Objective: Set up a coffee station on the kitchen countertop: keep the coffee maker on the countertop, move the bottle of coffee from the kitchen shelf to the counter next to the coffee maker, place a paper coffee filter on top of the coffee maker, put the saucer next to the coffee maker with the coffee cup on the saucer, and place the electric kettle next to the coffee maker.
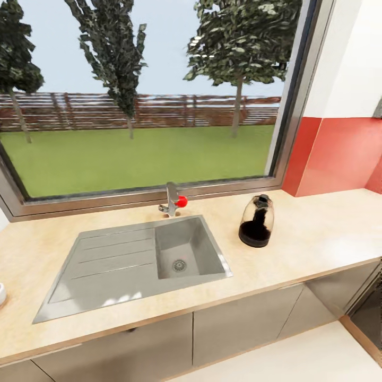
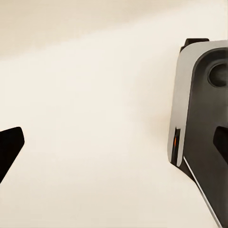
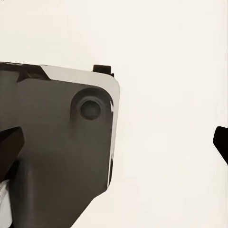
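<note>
One task item in the head view: glass-domed coffee maker with black base (image 1: 256, 222) on the beige laminate countertop (image 1: 318, 233), right of the steel sink (image 1: 132, 262). Both grippers look wide open and empty, fingertips (image 2: 10, 147) at frame edges. Judgement: leave the maker put, go fetch the rest.

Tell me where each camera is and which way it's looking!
Head view: up on the robot's head, looking down at the counter, sink, glass jug and window.
Left wrist view: by the left hand, facing pale floor and the robot's grey base.
Right wrist view: by the right hand, facing the same floor and base.
Both wrist views share that base.
</note>
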